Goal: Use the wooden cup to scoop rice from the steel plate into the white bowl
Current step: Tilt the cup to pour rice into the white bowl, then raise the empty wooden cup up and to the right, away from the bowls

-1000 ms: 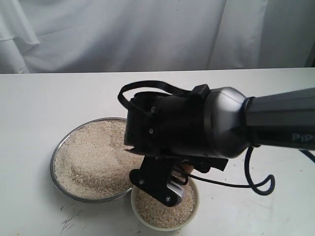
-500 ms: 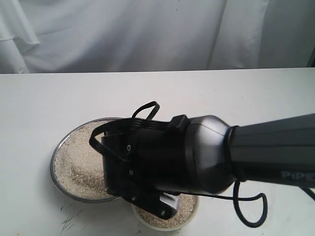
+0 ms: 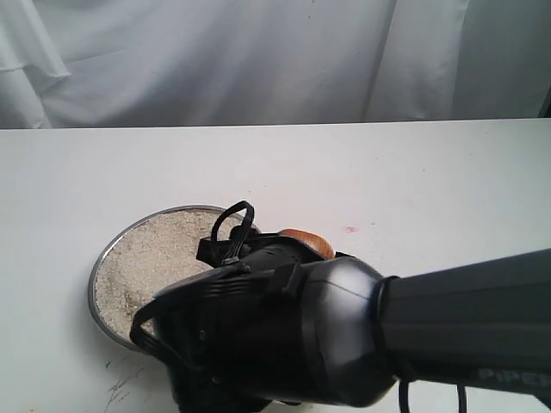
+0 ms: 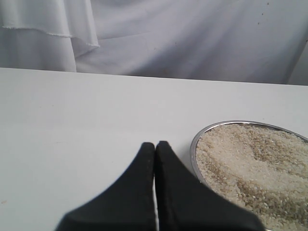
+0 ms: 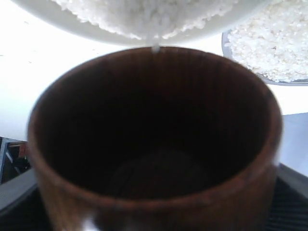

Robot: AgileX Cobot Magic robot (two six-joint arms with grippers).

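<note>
The right gripper (image 5: 154,214) was pinching the wooden cup (image 5: 154,144), jaws spread wide around it. The cup's dark mouth was turned toward the white bowl (image 5: 62,26), rim just beside rim, with a lone grain at the lip. Rice (image 5: 144,14) sat heaped in that bowl, and more lay in the steel plate (image 4: 193,150) close by. From the outside view the arm's bulk hid the bowl, and only a sliver of cup peeked over it, next to the plate. The left gripper (image 4: 155,154) was above the white table (image 4: 57,120), its fingers pressed together, just beside the plate's rim.
</note>
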